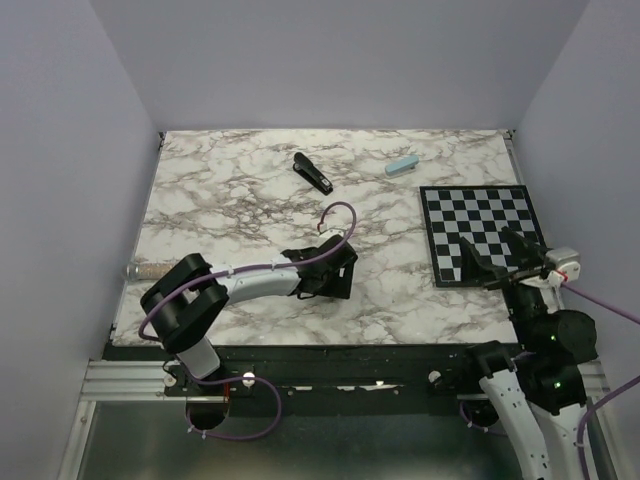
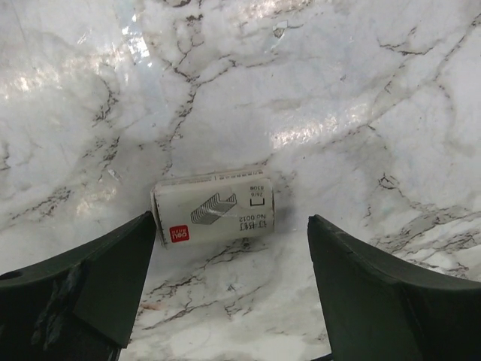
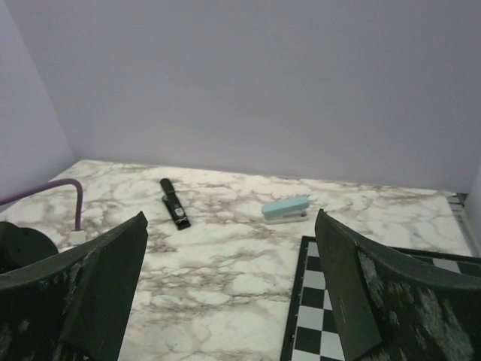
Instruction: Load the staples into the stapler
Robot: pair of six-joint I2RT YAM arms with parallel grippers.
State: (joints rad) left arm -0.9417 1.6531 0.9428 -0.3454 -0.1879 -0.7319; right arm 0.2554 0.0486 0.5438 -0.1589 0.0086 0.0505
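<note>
The black stapler (image 1: 312,172) lies closed at the table's far middle; it also shows in the right wrist view (image 3: 173,203). No loose staples show. A small white staple box (image 2: 214,214) with a staple drawing lies flat on the marble just ahead of my left gripper (image 2: 231,219). That gripper is open and empty, with a finger to either side of the box. In the top view the left gripper (image 1: 328,268) hides the box. My right gripper (image 1: 485,245) is open and empty above the checkerboard, and it shows wide open in its own view (image 3: 231,218).
A light blue stapler (image 1: 402,165) lies at the far right, also in the right wrist view (image 3: 286,209). A black-and-white checkerboard (image 1: 480,225) covers the right side. A clear cylinder (image 1: 143,270) lies at the left edge. A purple cable (image 1: 340,215) loops over the left arm.
</note>
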